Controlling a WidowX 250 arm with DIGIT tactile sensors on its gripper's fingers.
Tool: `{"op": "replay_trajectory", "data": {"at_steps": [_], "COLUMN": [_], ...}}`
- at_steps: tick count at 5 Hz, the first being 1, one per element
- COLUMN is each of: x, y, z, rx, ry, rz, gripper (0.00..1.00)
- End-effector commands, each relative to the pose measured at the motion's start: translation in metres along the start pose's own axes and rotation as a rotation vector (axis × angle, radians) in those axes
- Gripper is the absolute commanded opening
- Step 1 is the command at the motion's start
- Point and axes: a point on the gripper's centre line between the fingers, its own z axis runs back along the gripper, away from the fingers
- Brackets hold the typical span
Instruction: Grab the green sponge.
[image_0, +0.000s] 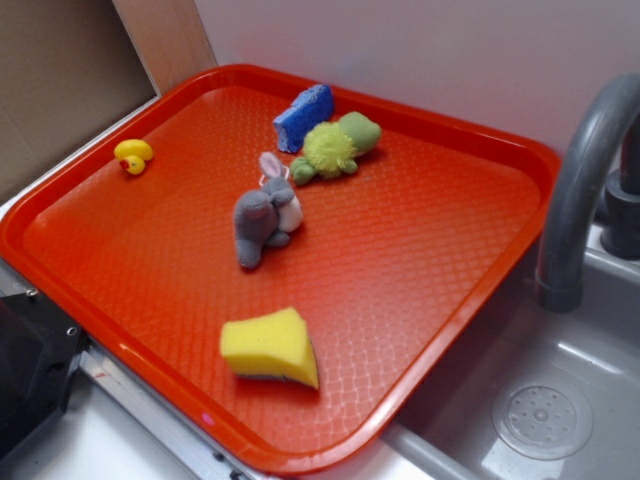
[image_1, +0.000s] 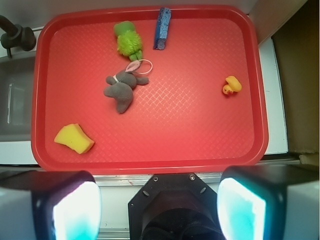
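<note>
Ahead and left of the wide-open, empty gripper (image_1: 159, 207), the yellow sponge (image_1: 74, 138) lies flat near the red tray's (image_1: 200, 150) near rim, the grey plush bunny (image_1: 121, 89) lies farther ahead, and the yellow rubber duck (image_1: 231, 85) sits ahead-right.

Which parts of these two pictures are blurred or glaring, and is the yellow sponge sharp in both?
Exterior view: light is soft and even, and the yellow sponge is sharp with a faint shadow on the red tray; the grey faucet nearby is slightly soft. Wrist view: the gripper fingers are blurred and glow cyan-white; the sponge is small but clear.
</note>
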Motion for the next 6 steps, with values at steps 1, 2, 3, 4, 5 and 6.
{"op": "replay_trajectory", "data": {"at_steps": [1, 2, 3, 4, 5, 6], "x": [0.0, 0.016, 0.029, 0.031, 0.018, 0.013], "y": [0.0, -0.003, -0.022, -0.057, -0.095, -0.119], "z": [0.0, -0.023, -0.033, -0.05, -0.066, -0.087], "rx": [0.0, 0.021, 0.0, -0.068, -0.161, -0.169], "ry": [0.0, -0.081, -0.228, -0.247, -0.228, -0.158], "rz": [0.0, -0.255, -0.504, -0.745, -0.904, -0.941], "gripper": [1.0, 1.0, 1.0, 1.0, 1.0, 1.0]}}
